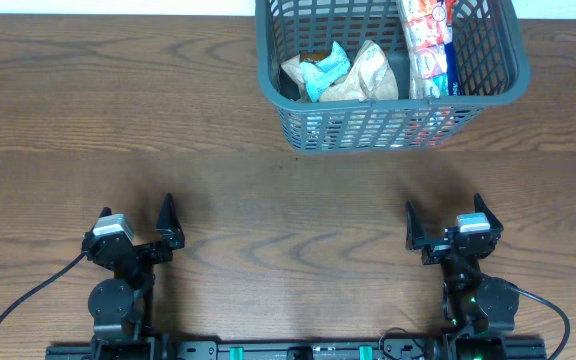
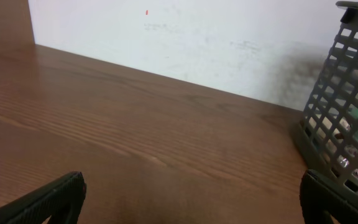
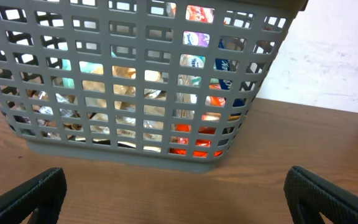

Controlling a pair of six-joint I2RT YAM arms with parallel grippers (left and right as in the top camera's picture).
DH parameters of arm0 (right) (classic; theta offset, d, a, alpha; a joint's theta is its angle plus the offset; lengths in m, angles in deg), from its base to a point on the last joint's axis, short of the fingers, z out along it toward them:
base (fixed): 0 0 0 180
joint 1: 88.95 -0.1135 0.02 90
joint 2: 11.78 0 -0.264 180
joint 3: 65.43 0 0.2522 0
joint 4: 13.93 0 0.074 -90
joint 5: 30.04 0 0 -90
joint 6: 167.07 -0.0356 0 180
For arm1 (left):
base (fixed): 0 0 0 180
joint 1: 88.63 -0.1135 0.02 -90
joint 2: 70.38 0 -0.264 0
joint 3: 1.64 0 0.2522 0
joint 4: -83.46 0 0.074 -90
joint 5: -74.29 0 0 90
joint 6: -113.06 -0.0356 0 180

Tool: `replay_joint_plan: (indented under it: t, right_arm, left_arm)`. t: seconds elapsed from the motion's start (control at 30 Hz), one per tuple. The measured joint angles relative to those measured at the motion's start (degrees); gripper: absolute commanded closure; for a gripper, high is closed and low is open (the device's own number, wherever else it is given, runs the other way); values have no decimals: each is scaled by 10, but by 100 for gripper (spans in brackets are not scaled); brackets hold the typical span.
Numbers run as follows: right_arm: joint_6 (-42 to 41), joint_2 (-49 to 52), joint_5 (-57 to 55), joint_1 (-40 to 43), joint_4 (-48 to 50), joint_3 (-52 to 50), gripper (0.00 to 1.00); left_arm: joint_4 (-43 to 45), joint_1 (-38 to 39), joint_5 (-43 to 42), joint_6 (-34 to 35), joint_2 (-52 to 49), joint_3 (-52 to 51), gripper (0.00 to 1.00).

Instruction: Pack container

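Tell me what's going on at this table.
Nothing is being handled right now. Both arms sit at the near edge of the table, with the left tool and the right tool open and empty. The container stands at the far side, apart from both tools, already holding several snack packets.

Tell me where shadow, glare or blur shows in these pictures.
Overhead: even light, no strong glare; the plastic basket is cut off at the top edge. Left wrist: a dim shadow lies on the white wall beside the basket. Right wrist: the basket's lattice is sharp, the right gripper's fingertips dark and soft-edged.
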Motion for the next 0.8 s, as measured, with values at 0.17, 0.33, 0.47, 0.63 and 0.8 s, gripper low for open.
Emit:
replay_joint_plan:
  t: [0.17,0.33,0.47,0.63,0.8]
  right_arm:
    - [0,0,0,0,0,0,1]
    - [0,0,0,0,0,0,1]
    - [0,0,0,0,0,0,1]
    - [0,0,0,0,0,0,1]
    - [0,0,0,0,0,0,1]
  left_arm:
    - [0,0,0,-2,0,0,1]
    - [0,0,0,-4,0,0,1]
    - [0,0,0,-6,0,0,1]
    - [0,0,0,-8,0,0,1]
    - [0,0,0,-8,0,0,1]
